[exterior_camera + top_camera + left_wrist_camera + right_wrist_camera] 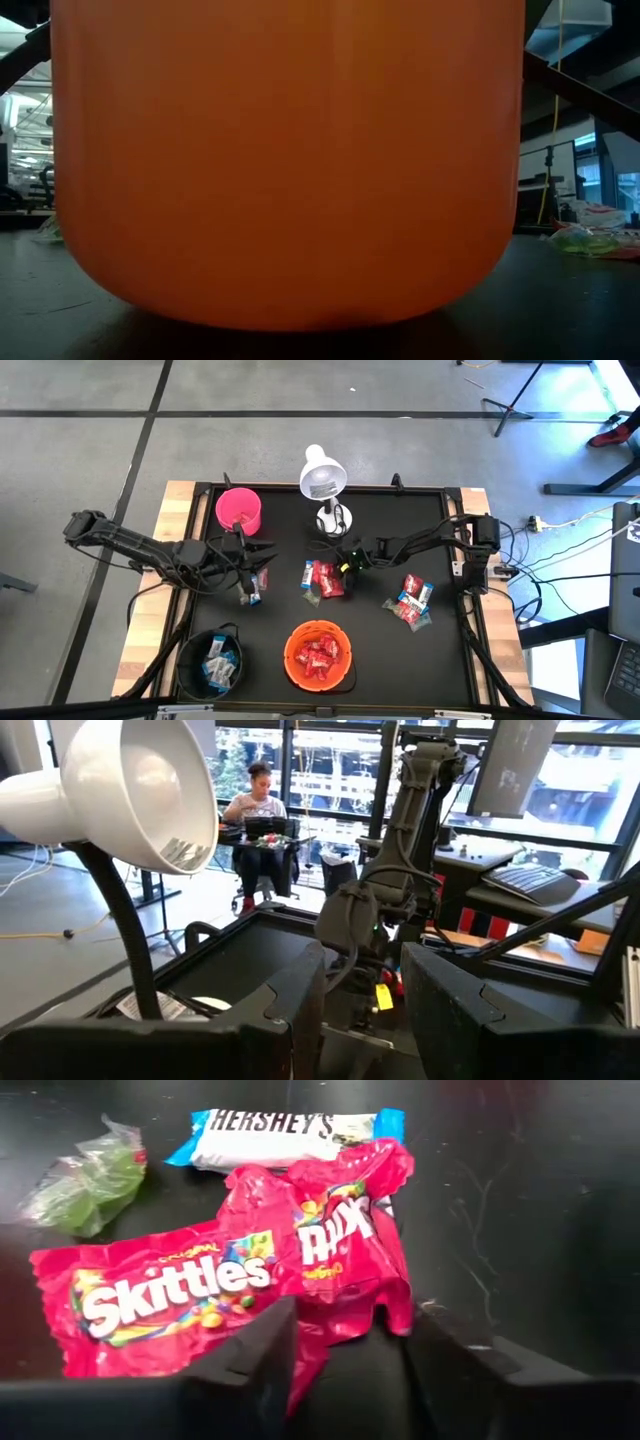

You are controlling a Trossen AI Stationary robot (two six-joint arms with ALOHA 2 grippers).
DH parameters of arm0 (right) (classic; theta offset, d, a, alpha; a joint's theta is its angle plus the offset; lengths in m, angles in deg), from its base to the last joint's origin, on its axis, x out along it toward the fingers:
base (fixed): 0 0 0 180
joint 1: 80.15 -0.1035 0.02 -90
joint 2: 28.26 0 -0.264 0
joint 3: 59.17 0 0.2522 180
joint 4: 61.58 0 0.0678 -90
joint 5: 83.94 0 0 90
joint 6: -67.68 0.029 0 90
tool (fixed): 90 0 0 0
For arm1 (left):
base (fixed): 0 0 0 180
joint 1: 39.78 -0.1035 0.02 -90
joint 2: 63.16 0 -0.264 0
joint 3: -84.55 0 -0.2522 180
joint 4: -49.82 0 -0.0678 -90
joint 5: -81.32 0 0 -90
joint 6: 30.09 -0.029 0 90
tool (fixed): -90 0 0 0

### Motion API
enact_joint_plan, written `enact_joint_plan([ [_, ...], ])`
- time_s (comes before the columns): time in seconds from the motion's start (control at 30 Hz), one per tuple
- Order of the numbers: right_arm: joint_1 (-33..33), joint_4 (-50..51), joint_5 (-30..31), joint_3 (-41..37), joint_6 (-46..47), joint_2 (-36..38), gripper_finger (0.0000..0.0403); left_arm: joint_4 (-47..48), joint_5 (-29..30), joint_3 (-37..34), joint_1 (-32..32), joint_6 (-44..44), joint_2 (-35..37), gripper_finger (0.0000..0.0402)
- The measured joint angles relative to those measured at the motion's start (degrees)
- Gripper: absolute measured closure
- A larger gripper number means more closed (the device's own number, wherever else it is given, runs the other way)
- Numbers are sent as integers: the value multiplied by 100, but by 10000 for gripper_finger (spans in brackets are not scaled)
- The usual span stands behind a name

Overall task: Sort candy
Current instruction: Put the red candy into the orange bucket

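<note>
A pile of candy [322,580] lies at the table's middle: two red packets [170,1295] [345,1230], a blue-and-white bar [280,1135] and a green wrapper [90,1180]. My right gripper [345,567] slants down over it, open, its fingers [250,1360] on either side of a red packet's crumpled near edge [330,1335]. My left gripper [258,568] is raised left of the pile, open and empty. A second pile [410,603] lies to the right. My left gripper holds nothing; the blue-and-white candy by it lies on the table. The left fingers [300,1010] stand apart with nothing held between them. My right gripper's fingertips stand beside the red wrapper; whether they touch it I cannot tell.
An orange bowl [287,655] with red candy stands at the near middle and fills the low view [290,160]. A black bowl [190,660] with blue-and-white candy is near left. A pink cup [238,510] and a white lamp [322,478] stand at the far side. A person [255,810] sits beyond the table.
</note>
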State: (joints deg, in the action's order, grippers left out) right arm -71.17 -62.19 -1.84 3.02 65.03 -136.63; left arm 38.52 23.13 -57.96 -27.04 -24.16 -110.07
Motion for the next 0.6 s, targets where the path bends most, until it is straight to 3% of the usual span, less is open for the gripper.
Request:
enact_joint_plan([
  [0.33,9,72,78,13,4,54,385,257,-18,0,1,242,-2,277],
  [0.6,7,401,61,-11,135,454,388,319,-284,0,5,404,-201,277],
])
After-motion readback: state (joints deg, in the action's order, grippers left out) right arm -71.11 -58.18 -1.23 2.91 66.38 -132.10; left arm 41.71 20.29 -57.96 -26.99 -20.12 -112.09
